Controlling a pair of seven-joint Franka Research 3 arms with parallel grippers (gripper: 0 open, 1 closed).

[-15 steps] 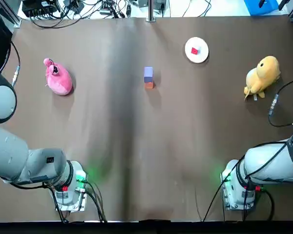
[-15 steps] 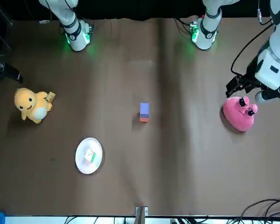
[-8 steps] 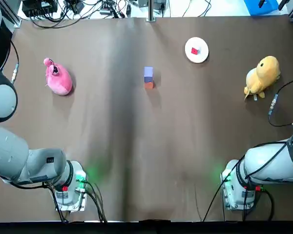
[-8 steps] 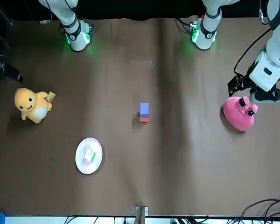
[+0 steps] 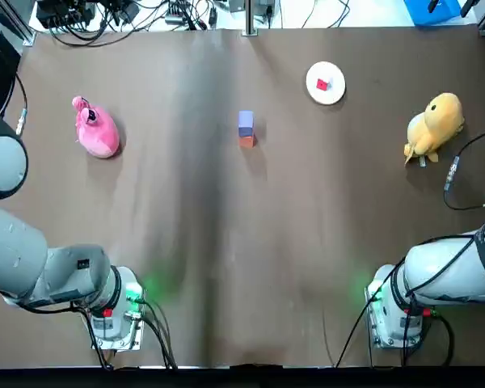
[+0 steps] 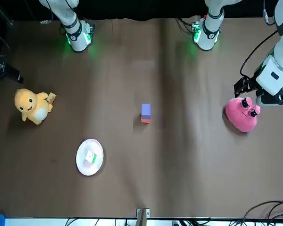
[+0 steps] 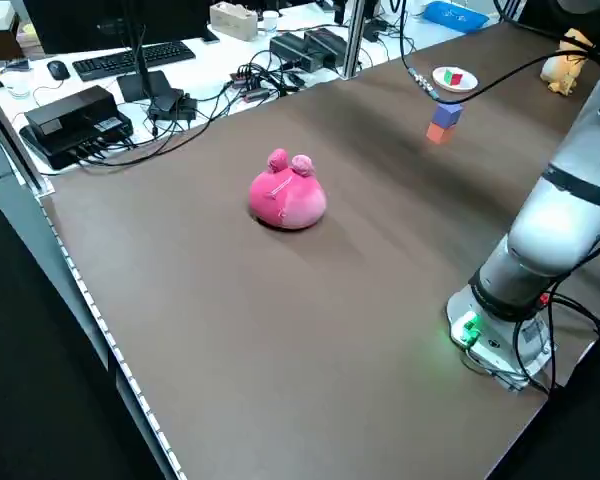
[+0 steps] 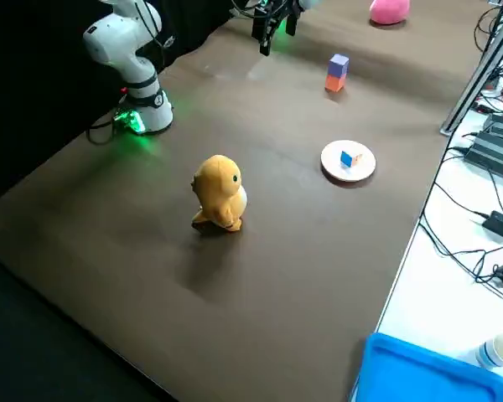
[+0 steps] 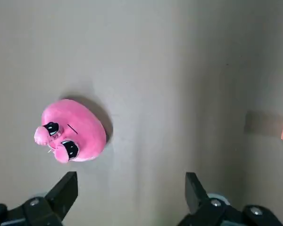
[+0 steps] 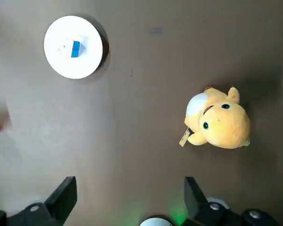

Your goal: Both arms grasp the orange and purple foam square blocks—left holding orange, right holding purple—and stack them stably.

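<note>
Near the pink plush (image 6: 243,117), left gripper (image 6: 244,86) slightly farther outward.

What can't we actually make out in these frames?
Orange foam square block: top view, purple foam square block on it covers most; both wrist views cut it at an edge.
Small multicoloured cube on white round plate: too small everywhere to identify.
Right gripper: partly outside the front view's frame.

A wide brown matte table (image 5: 226,242) fills the scene. Along its far edge runs a white desk (image 7: 195,45) with a black keyboard (image 7: 115,62), tangled black cables (image 5: 129,16) and a blue plastic tray (image 8: 436,373).
</note>
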